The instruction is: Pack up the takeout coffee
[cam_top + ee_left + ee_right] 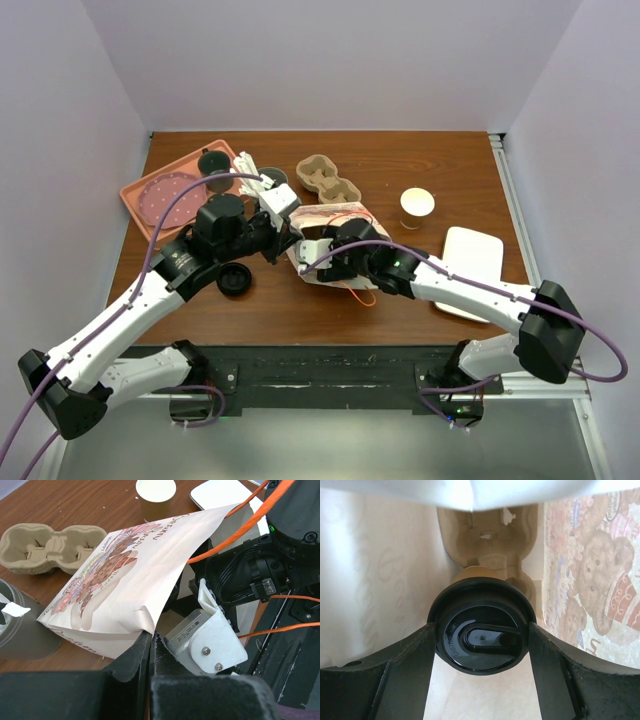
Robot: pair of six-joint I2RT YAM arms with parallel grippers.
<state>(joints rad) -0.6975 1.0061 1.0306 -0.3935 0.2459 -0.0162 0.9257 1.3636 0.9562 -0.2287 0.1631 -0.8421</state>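
The takeout coffee (481, 639), a tan cup under a black lid, sits deep in a white paper bag (145, 565) printed with teddy bears. My right gripper (481, 630) reaches into the bag, its fingers (410, 660) pressed against both sides of the lid. A cardboard carrier (490, 535) lies behind the cup inside the bag. My left gripper (150, 636) is shut on the bag's mouth edge and holds it up. From above, the bag (322, 215) lies at the table's middle and hides the right fingers.
An empty cardboard carrier (328, 178) lies behind the bag. An open, lidless cup (417, 205) stands to the right, with a white plate (472, 255) nearer. A pink tray (150, 195) with a dark mug (213, 163) is back left. A loose black lid (234, 280) is front left.
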